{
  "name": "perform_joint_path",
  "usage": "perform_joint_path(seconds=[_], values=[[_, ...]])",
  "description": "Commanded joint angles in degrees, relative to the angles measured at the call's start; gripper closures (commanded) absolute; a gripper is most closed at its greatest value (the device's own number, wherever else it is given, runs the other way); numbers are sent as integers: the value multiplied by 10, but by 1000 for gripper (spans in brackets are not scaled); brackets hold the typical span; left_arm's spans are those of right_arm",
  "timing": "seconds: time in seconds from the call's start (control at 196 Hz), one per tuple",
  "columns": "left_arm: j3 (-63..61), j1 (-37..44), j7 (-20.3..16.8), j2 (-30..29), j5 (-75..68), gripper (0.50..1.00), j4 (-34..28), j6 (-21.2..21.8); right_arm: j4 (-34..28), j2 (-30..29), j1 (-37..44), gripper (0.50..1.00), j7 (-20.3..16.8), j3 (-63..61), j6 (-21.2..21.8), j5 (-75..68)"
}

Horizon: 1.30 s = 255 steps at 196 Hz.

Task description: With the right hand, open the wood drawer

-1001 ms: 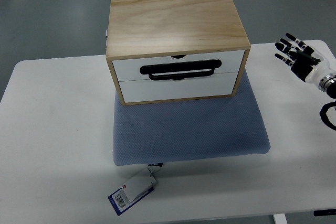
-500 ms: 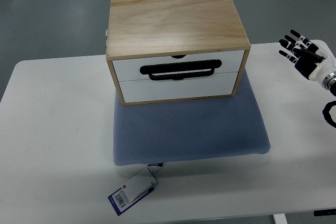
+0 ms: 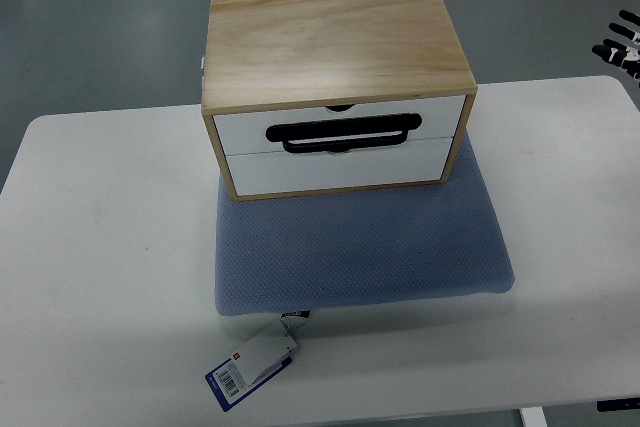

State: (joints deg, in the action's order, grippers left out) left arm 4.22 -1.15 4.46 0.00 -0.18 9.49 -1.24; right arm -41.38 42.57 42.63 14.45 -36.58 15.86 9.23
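While barely showing at 2 o'clock, right robot hand (image 3: 622,45): only fingertips visible, state impossible to tell. Wood drawer (image 3: 340,126) shut, on blue pad (image 3: 360,247).

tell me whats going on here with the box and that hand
Nothing is being handled right now. A wooden drawer box sits on a blue mat on a white table, and both white drawers look shut, with the black handle untouched. The right hand is only partly visible at the picture's right edge, well away from the box. A tag lies near the mat's front edge.
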Motion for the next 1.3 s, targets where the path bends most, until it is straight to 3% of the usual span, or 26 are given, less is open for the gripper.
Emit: perform_joint_path(seconds=[0.0, 0.066, 0.174, 0.225, 0.23, 0.24, 0.327, 0.424, 0.552, 0.705, 0.751, 0.756, 0.873, 1.297], values=[[0, 1, 0, 0, 0, 500, 0, 0, -12, 37, 44, 566, 31, 73, 7, -3], [0, 0, 0, 0, 0, 500, 0, 0, -29, 64, 68, 566, 31, 96, 26, -4], [0, 0, 0, 0, 0, 500, 0, 0, -59, 115, 107, 564, 30, 132, 94, -3], [0, 0, 0, 0, 0, 500, 0, 0, -59, 115, 107, 564, 30, 132, 94, -3], [0, 0, 0, 0, 0, 500, 0, 0, -75, 130, 139, 564, 27, 154, 124, -2], [0, 0, 0, 0, 0, 500, 0, 0, -78, 132, 148, 564, 27, 159, 130, -2], [0, 0, 0, 0, 0, 500, 0, 0, -106, 152, 206, 564, 26, 207, 157, 0], [0, 0, 0, 0, 0, 500, 0, 0, -136, 163, 267, 566, 21, 262, 154, 1], [0, 0, 0, 0, 0, 500, 0, 0, -157, 162, 366, 566, -15, 349, 158, 3], [0, 0, 0, 0, 0, 500, 0, 0, -191, 153, 482, 566, -18, 458, 160, 4], [0, 0, 0, 0, 0, 500, 0, 0, -191, 153, 483, 566, -18, 458, 160, 4], [0, 0, 0, 0, 0, 500, 0, 0, -204, 147, 515, 566, -19, 490, 160, 4], [0, 0, 0, 0, 0, 500, 0, 0, -229, 118, 583, 566, -37, 557, 160, 4], [0, 0, 0, 0, 0, 500, 0, 0, -310, 54, 711, 566, -70, 688, 160, 4]])
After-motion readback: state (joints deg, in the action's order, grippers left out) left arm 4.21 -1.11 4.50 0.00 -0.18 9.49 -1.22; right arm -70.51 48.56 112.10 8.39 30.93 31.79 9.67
